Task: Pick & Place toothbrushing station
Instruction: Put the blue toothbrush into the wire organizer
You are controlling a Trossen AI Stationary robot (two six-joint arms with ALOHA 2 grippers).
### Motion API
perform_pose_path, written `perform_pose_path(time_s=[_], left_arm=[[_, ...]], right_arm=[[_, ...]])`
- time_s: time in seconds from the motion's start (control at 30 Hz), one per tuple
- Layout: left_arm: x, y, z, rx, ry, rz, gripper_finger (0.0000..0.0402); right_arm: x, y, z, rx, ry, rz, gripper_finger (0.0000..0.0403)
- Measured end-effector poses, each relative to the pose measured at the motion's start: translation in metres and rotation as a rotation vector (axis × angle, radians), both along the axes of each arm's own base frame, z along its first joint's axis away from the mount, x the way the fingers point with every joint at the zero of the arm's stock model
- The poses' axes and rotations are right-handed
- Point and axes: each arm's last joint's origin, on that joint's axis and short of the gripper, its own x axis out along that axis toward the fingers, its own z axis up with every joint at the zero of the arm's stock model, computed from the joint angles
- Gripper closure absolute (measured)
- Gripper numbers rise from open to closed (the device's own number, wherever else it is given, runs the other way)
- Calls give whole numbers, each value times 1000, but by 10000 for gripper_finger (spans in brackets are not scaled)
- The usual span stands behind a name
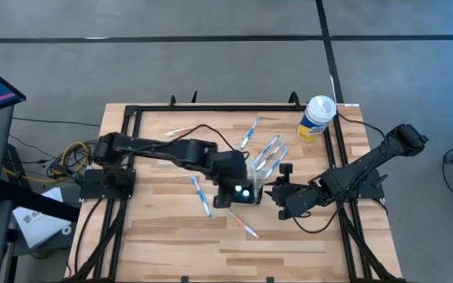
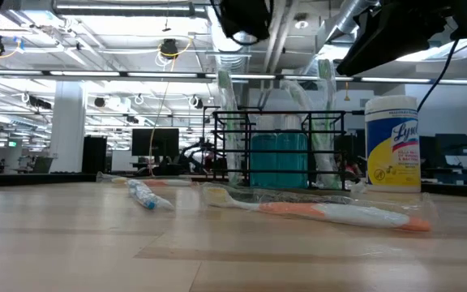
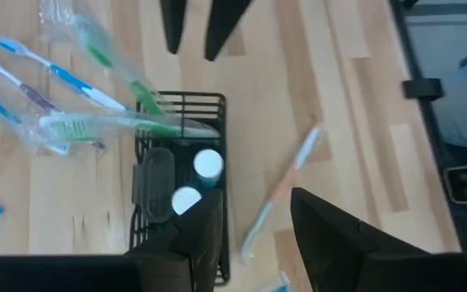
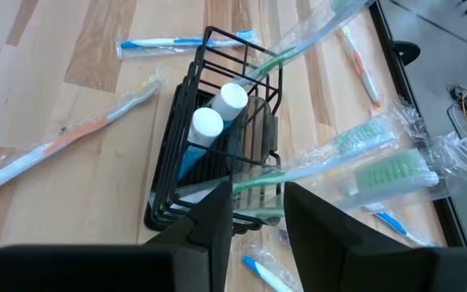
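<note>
While the toothbrushing station (image 1: 246, 191), a black wire holder, stands near the middle of the wooden worktop (image 1: 163, 236), the left gripper (image 1: 230, 191) hovers directly over it with parted fingers, and the right gripper (image 1: 283, 191) waits open just beside it, toward the worktop's right edge.

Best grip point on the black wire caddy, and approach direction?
Probably the top rim wire of the black wire caddy, pinched from straight above at a spot without toothbrushes. It stands upright with thin open rims; wrapped brushes overhang both ends, tubes fill the middle.
</note>
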Motion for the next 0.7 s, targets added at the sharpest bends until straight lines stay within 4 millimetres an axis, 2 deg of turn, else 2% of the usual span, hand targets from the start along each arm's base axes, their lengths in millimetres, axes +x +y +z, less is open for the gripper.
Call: perform_pose_path(time_s=[0.2,0.37,0.7], left_arm=[[-36,-11,8,-25,-50,-18,262],[-65,-16,-6,-43,-41,9,262],[-119,-2,-51,-187,59,540,262]], right_arm=[[1,-2,1,-5,-4,0,300],[3,-2,2,3,-20,-2,300],[5,-1,3,17,-46,-2,300]])
